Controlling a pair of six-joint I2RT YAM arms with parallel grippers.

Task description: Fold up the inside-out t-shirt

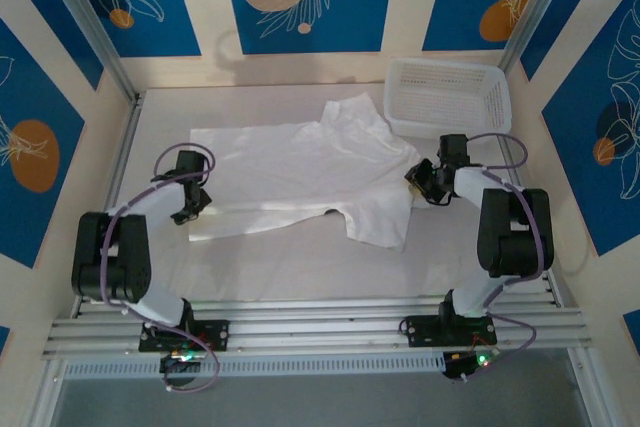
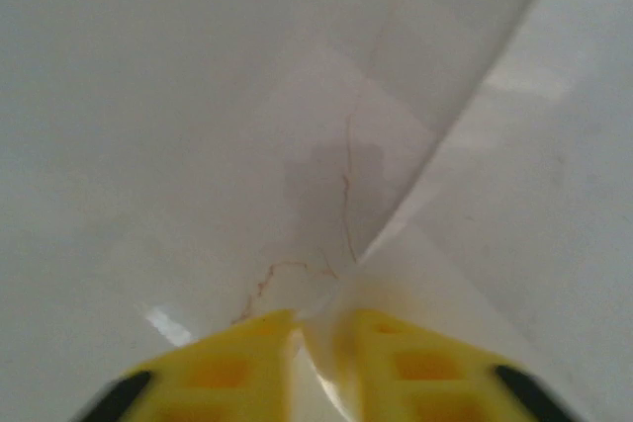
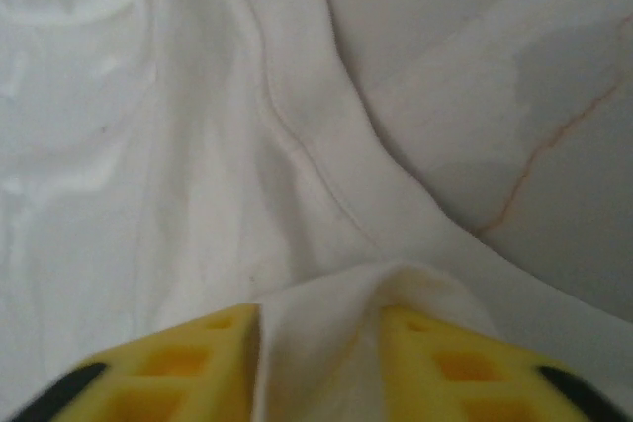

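The inside-out t-shirt [image 1: 300,177] lies spread across the middle of the white tabletop [image 1: 300,272]. Its body is mostly flat and runs out to the left. At its right end one part bunches up toward the far side and another hangs toward the near side. A white mesh basket [image 1: 450,97] stands at the far right corner, just beside the bunched far part of the shirt.

The left claw [image 1: 188,209] sits low at the shirt's left edge. In the left wrist view its yellow fingers [image 2: 232,368] stand only a little apart, with a thin corner of cloth in the narrow gap. I cannot tell whether they press on it. A fine reddish vein line runs over the tabletop just ahead of them.

The right claw [image 1: 418,179] is at the shirt's right edge. From the right wrist, its fingers [image 3: 435,363] are partly apart, and a raised ridge of the shirt [image 3: 297,195] fills the space between them, touching both. I cannot tell whether it is truly gripped or merely lying there.
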